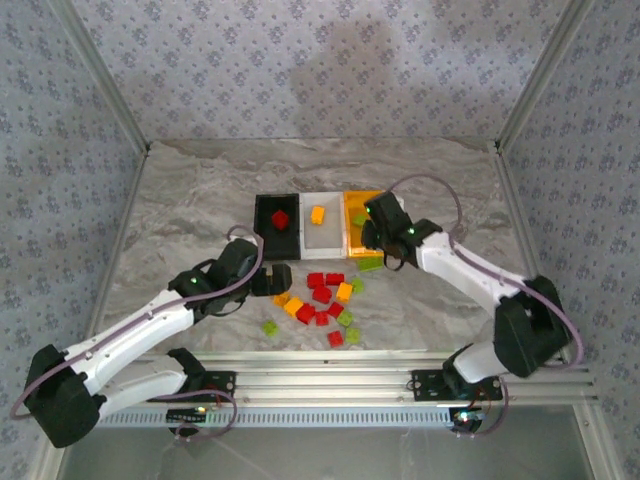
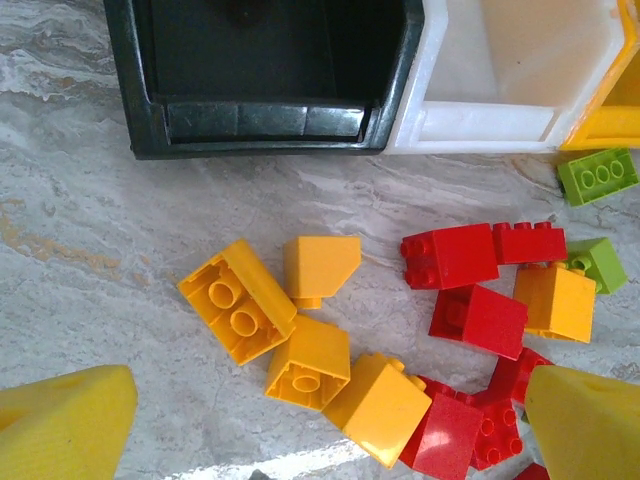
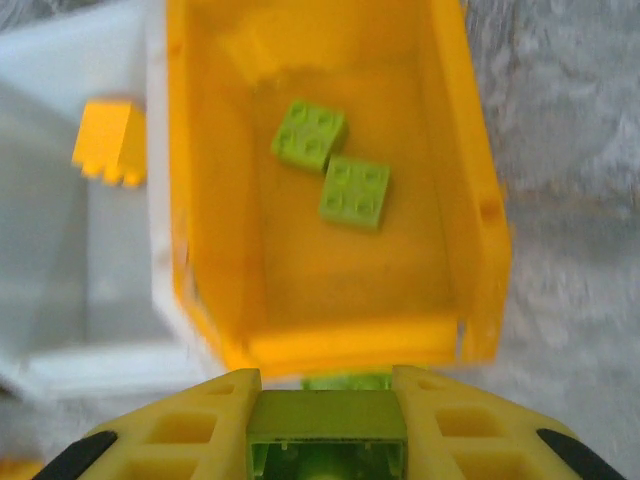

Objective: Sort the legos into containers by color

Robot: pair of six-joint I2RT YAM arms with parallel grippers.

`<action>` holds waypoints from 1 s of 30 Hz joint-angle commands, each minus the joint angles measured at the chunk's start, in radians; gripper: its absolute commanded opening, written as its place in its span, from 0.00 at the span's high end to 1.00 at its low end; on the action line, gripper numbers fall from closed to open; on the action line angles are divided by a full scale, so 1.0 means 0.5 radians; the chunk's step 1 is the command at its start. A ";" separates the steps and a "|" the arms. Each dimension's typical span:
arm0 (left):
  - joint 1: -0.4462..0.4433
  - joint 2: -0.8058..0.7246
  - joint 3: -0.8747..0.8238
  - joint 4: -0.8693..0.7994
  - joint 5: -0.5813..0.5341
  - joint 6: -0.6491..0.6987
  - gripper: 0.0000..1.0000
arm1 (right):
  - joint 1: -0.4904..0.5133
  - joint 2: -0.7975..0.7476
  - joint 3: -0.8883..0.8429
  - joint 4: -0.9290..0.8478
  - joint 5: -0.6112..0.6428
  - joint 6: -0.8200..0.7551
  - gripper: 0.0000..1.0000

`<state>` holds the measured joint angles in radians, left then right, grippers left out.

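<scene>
Three joined containers stand at the back: a black bin (image 1: pixel 262 205) with a red lego (image 1: pixel 280 220), a white bin (image 1: pixel 305 238) with an orange-yellow one (image 1: pixel 317 214), and an orange bin (image 3: pixel 350 345) holding two lime green bricks (image 3: pixel 309 135) (image 3: pixel 355 192). My right gripper (image 3: pixel 326 385) is shut on a lime green lego (image 3: pixel 326 420) just in front of the orange bin's near wall. My left gripper (image 2: pixel 325 400) hangs open over loose legos, with orange-yellow bricks (image 2: pixel 308 362) between its fingers (image 2: pixel 60 430) and red ones (image 2: pixel 450 255) to the right.
The loose pile of red, orange-yellow and green bricks (image 1: pixel 322 295) lies on the marble table in front of the bins. A green brick (image 2: pixel 598 176) sits near the orange bin's corner. Patterned walls close in the table's sides and back.
</scene>
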<state>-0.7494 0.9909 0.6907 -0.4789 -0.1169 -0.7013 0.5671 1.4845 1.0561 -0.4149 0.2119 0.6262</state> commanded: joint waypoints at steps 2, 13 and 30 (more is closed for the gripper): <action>0.021 -0.126 -0.056 -0.104 0.008 -0.038 0.00 | -0.100 0.340 0.241 0.051 0.015 -0.089 0.66; 0.035 -0.300 -0.148 -0.255 0.015 -0.039 0.00 | -0.146 0.494 0.495 0.105 -0.040 -0.081 0.32; -0.348 0.136 -0.362 -0.173 0.262 -0.106 0.10 | 0.108 -0.297 -0.383 0.297 -0.035 0.081 0.27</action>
<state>-0.9012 1.0428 0.5362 -0.5724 -0.0174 -0.7219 0.6132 1.3972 0.8951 -0.2790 0.1860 0.6300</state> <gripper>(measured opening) 0.901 0.726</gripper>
